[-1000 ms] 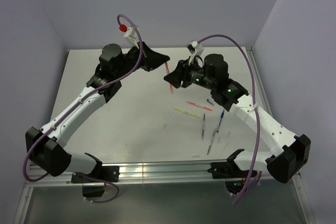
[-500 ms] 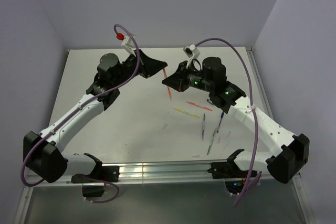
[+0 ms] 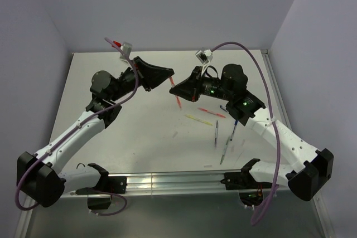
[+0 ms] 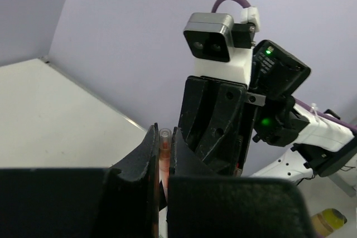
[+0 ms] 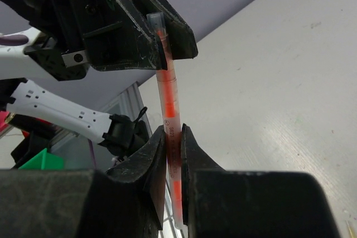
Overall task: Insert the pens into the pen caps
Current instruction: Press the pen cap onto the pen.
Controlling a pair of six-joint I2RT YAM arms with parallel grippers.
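A red pen [image 3: 176,95] hangs tilted above the table between both grippers. My left gripper [image 3: 169,79] is shut on its upper end, where a clear tube-like tip [image 4: 165,136] with red inside pokes out between the fingers; whether that tip is a pen cap I cannot tell. My right gripper [image 5: 173,137] is shut on the pen's printed lower shaft [image 5: 168,90], and the left fingers [image 5: 146,32] show just above it. Other pens lie on the table: pink [image 3: 212,112], yellow [image 3: 198,119], grey [image 3: 216,134], blue [image 3: 234,129] and green-clear [image 3: 224,151].
A small dark cap [image 3: 223,107] lies by the right arm's forearm. The pens are spread over the right centre of the white table [image 3: 134,132]. Walls close in on three sides. A rail [image 3: 167,181] runs along the near edge between the arm bases.
The right gripper's jaws have come together on the red pen's shaft. Both grippers and the pen have shifted a little left, and the left arm's elbow has swung left.
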